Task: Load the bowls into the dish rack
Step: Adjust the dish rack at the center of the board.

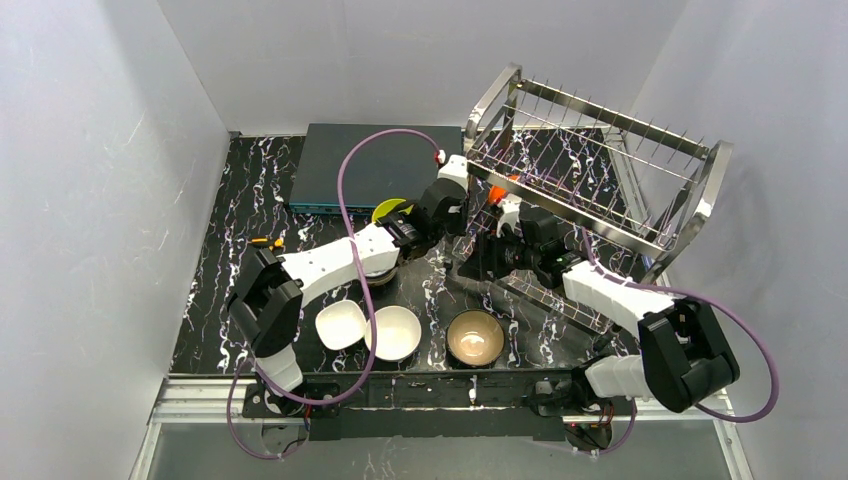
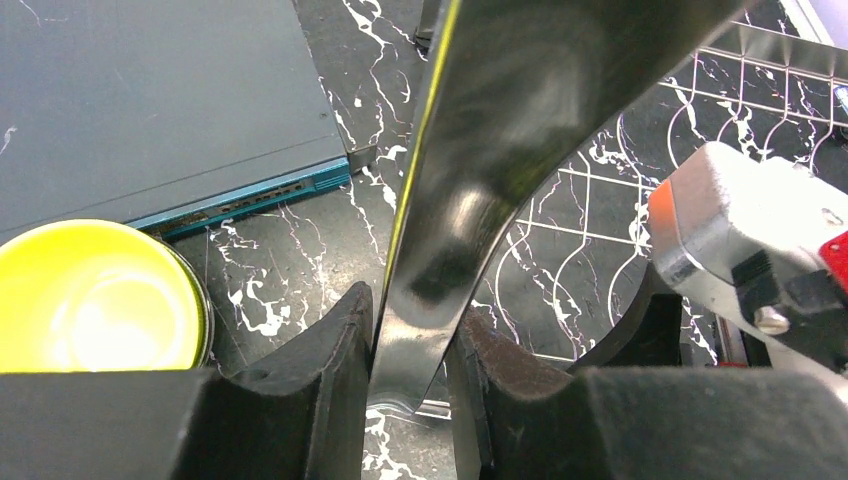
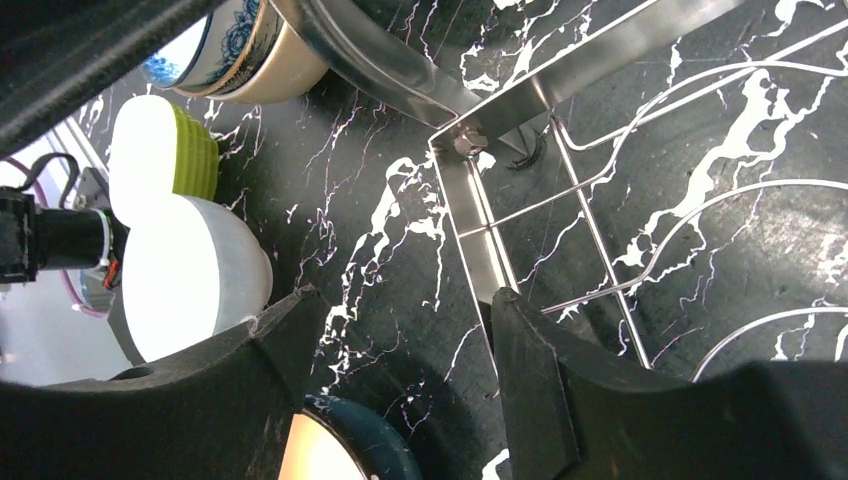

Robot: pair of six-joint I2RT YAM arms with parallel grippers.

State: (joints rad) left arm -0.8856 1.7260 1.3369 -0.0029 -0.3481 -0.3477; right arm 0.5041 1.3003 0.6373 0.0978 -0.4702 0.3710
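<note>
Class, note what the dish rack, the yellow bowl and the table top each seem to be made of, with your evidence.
Dish rack: probably polished steel; mirror-like reflections.
Yellow bowl: glossy glazed ceramic or plastic; bright highlight inside, cannot tell which.
Table top: black marble look with white veins; stone or printed sheet, unclear.

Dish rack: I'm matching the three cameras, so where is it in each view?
Top external: dish rack at upper right.
Left wrist: its shiny tube runs up the centre, clamped in the left pincer.
Right wrist: its base frame spreads across the right half.
Shared landmark: black marble tabletop.
</note>
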